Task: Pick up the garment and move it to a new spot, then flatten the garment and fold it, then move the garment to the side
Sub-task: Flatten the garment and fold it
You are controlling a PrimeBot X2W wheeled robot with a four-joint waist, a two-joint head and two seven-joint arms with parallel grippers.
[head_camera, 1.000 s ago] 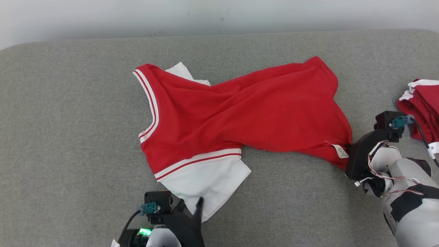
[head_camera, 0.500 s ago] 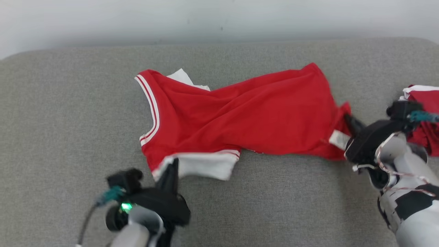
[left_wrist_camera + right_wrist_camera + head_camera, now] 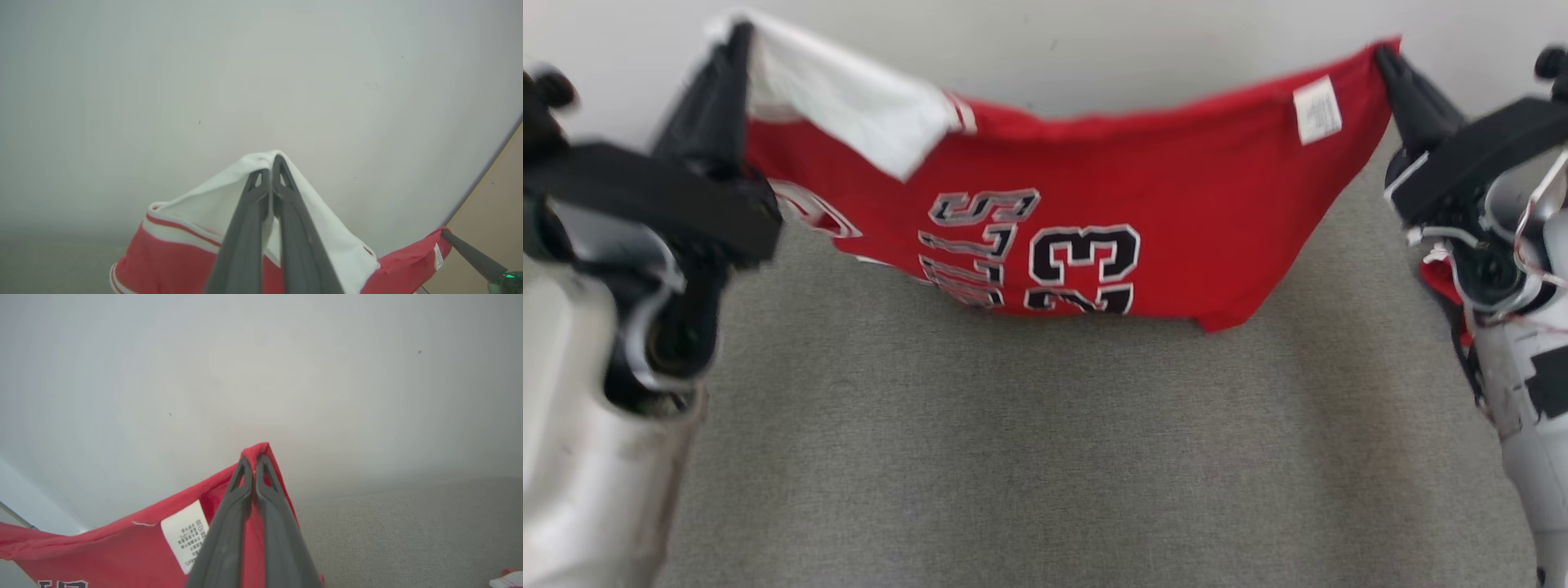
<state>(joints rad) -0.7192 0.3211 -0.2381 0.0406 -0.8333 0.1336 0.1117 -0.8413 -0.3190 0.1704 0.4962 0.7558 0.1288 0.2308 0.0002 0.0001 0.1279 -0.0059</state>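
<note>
Fingers of L gripper (image 3: pixel 739 37) pinch garment (image 3: pixel 1176 180) sleeve, R gripper (image 3: pixel 1382 55) pinches hem corner, both arms up, wide apart

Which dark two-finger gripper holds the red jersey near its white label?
The right gripper, shut on the red jersey beside its white label; the left gripper pinches the white sleeve.
</note>
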